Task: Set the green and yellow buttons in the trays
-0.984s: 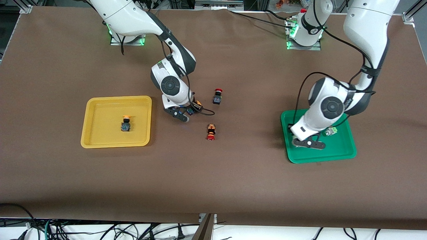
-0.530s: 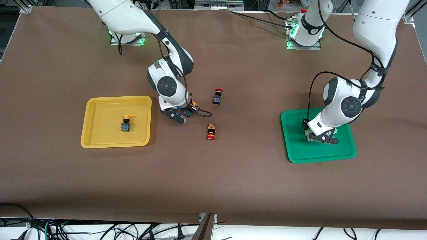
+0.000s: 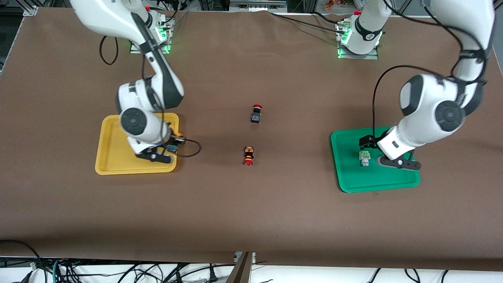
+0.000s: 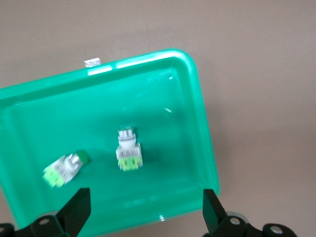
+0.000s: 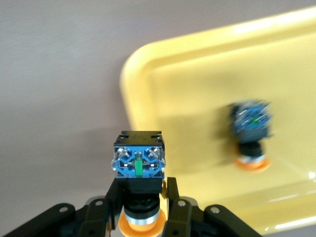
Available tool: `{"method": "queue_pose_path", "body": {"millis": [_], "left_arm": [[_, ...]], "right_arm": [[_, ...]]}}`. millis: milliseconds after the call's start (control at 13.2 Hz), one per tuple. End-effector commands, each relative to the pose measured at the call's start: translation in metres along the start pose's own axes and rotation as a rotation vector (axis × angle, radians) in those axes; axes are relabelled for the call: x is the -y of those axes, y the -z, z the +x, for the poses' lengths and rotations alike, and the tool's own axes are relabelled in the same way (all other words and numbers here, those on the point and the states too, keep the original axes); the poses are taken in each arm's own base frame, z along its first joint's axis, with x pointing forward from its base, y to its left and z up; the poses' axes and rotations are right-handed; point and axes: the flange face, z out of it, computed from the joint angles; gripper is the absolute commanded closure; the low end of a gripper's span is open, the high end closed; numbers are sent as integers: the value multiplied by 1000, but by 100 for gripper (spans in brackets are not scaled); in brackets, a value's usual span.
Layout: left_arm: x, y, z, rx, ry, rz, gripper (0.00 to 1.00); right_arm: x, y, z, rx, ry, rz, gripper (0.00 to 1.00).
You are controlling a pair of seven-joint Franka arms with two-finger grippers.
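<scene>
A wide table covered in matte brown sheet (image 3: 275,208) fills the view. Tangled black cables (image 3: 118,271) lie below its near edge, and silver aluminium frame rails (image 3: 29,8) stand at its corners.

No text or label can be read.

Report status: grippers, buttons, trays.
Right gripper shut on yellow button, over yellow tray edge. Left gripper open over green tray; two green buttons inside. Nothing blocking.
</scene>
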Motion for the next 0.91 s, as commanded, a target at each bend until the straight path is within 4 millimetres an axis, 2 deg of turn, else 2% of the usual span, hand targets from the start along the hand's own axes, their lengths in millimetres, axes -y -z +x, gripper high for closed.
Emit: {"method": "queue_pose_path", "body": {"millis": [0,76,227,303,454,605,681,832], "left_arm": [[-13,68,-2,40,91,-17,0],[-15,95,-7,39,103,-12,0],[-13,139,-22,34,107,-4,0],[-11,156,-25,12,109,6,0],[7,183,-35,-22,145,4,0],[12,195,-45,-15,159,2,0],[13,201,-50,-13,163,7,0],[16,198,-53,13,178,17,0]], "right_arm": [[-15,-21,10,1,58,3,82],[-17,-29,11,6,110,-2,81],[-37,-42,23,6,166,2,80],[-39,-49,23,11,161,0,79],[-40,-59,21,8,146,5,79],[-41,-64,20,6,140,6,71],[-41,-64,19,7,139,6,71],[-38,-63,18,8,113,8,71]]}}
